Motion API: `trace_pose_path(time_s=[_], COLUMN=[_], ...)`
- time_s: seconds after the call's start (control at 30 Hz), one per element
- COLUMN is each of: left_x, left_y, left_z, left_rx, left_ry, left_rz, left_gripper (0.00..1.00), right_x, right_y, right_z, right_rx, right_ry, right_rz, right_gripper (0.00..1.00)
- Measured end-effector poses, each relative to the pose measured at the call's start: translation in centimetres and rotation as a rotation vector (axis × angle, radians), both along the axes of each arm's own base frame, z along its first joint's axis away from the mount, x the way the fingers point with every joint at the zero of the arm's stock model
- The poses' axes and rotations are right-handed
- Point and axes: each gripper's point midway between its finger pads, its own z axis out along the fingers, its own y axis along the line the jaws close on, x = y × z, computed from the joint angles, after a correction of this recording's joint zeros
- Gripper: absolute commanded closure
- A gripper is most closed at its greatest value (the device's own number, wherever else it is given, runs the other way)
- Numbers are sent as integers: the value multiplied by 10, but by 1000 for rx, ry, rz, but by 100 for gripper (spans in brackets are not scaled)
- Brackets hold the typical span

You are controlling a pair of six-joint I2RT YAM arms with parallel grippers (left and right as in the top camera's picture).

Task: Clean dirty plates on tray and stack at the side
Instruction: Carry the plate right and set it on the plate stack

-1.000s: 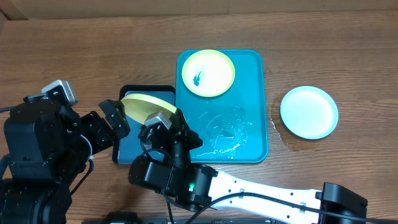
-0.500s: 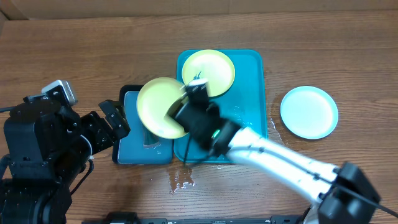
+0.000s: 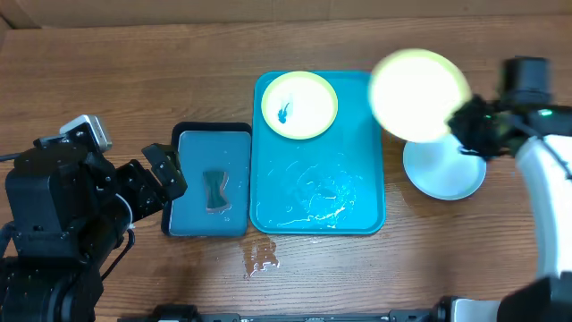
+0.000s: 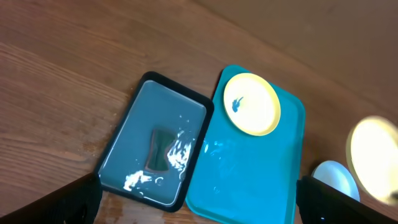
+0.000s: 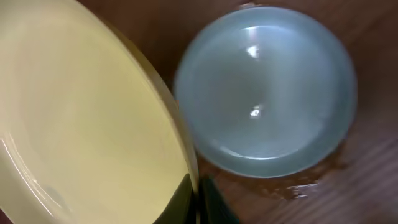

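My right gripper (image 3: 465,121) is shut on the rim of a light yellow-green plate (image 3: 418,94), holding it tilted in the air above a pale plate (image 3: 444,165) that lies on the table right of the teal tray (image 3: 362,192). In the right wrist view the held plate (image 5: 81,112) fills the left side, the right gripper (image 5: 198,199) pinches its edge, and the pale plate (image 5: 267,87) lies below. Another plate (image 3: 299,105) with a blue smear sits in the tray's far left corner. My left gripper (image 3: 168,179) stands open and empty beside the smaller tray.
A black-rimmed blue-grey tray (image 3: 192,152) left of the teal one holds water and a dark sponge-like piece (image 3: 215,190). Water lies pooled on the teal tray's floor. A small puddle (image 3: 261,259) is on the wood in front of the trays.
My right arm has swung the held plate from over the black-rimmed tray, across the teal tray, to above the pale plate on the right. The left arm has not moved.
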Motion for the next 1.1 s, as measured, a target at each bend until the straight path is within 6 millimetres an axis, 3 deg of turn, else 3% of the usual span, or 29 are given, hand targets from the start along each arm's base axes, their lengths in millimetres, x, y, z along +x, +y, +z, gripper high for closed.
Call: trace_pose_path(time_s=[0.1, 0.2, 0.43, 0.47, 0.53, 0.57, 0.7, 0.83, 1.1], left_x=[0, 0, 0, 0, 0, 0, 0, 0, 0], left_y=[0, 0, 0, 0, 0, 0, 0, 0, 0], left_z=[0, 0, 0, 0, 0, 0, 0, 0, 0], left_rx=[0, 0, 0, 0, 0, 0, 0, 0, 0], left_ry=[0, 0, 0, 0, 0, 0, 0, 0, 0], left_rz=[0, 0, 0, 0, 0, 0, 0, 0, 0], left_gripper=[0, 0, 0, 0, 0, 0, 0, 0, 0], right_x=[-21, -36, -75, -76, -76, -73, -57, -25, 46], right_y=[-52, -74, -67, -65, -61, -58, -31, 11, 137], right_z=[-33, -60, -119, -123, -125, -125, -119, -100, -54], right_rx=[10, 6, 32, 34, 33, 41, 117, 159, 23], right_ry=[139, 229, 406, 411, 409, 398, 324, 165, -240], right_rz=[-143, -197, -188, -182, -160, -142, 4, 232, 691], right_gripper=[96, 96, 96, 89, 63, 56, 44, 38, 36])
